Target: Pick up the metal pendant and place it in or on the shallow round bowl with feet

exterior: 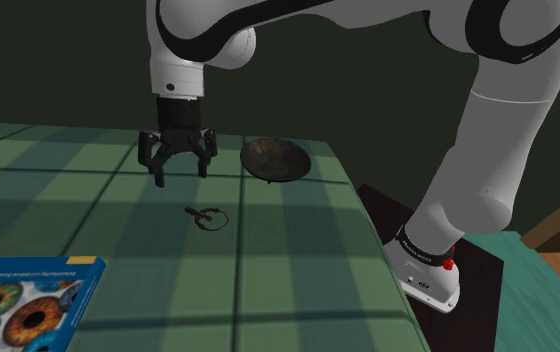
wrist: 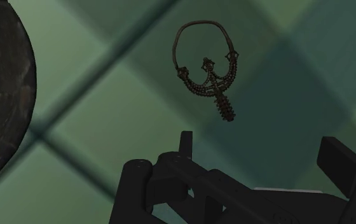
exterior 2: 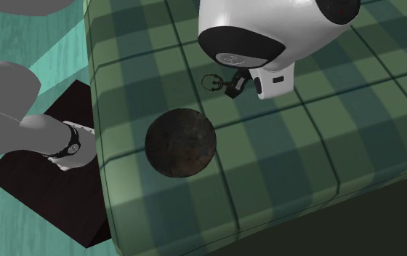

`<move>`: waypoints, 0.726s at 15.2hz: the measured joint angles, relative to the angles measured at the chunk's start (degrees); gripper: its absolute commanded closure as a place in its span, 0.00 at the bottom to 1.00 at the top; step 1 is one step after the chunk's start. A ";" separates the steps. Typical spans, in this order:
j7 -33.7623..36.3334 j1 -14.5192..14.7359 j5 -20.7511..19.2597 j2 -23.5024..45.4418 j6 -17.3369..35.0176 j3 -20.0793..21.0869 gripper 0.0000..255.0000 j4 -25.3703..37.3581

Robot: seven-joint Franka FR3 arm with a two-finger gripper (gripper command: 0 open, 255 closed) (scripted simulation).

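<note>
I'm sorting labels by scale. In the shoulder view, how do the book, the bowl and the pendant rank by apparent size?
Largest: the book, though it lies nearest the camera and is cut off by the frame edge.
Then the dark bowl.
Smallest by far: the pendant.

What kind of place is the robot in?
Likely a room in a home, maybe a bedroom: the green checked surface looks like a bed cover, a book lies on it, and teal floor shows beside it.

White rounded arm (exterior: 498, 130); black joint bands; 2 black fingers (exterior: 155, 163); red base spot (exterior: 449, 264).
</note>
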 measured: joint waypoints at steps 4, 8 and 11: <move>-0.11 0.09 0.09 -0.01 0.74 0.06 0.00 -0.72; -0.10 0.11 0.09 0.01 0.79 0.07 1.00 -0.74; -0.10 0.11 0.09 0.01 0.79 0.07 1.00 -0.75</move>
